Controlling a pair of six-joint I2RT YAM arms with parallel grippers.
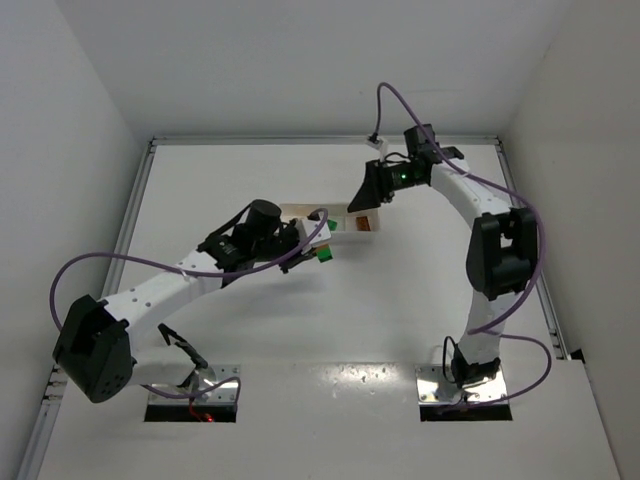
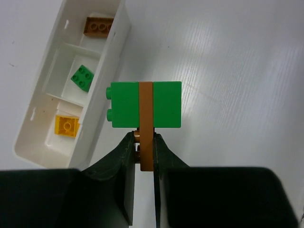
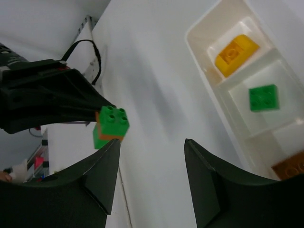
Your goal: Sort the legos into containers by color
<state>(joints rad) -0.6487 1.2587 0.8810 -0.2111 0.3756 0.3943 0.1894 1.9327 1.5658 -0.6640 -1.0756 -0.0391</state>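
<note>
Left wrist view shows the left fingers (image 2: 122, 164) clenched on a green and brown lego stack (image 2: 166, 104), over the tabletop (image 2: 228, 57) just beside the white tray (image 2: 113, 57). The right fingers (image 3: 97, 173) stand apart, grasping nothing.

Robot lab cell: white walls (image 1: 60, 120) round table (image 1: 330, 330), 2 arms (image 1: 170, 288) bolted on.

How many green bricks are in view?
3: one brick in the tray's middle compartment; two bricks sandwiching the brown plate in the left tool. Others may be hidden.
</note>
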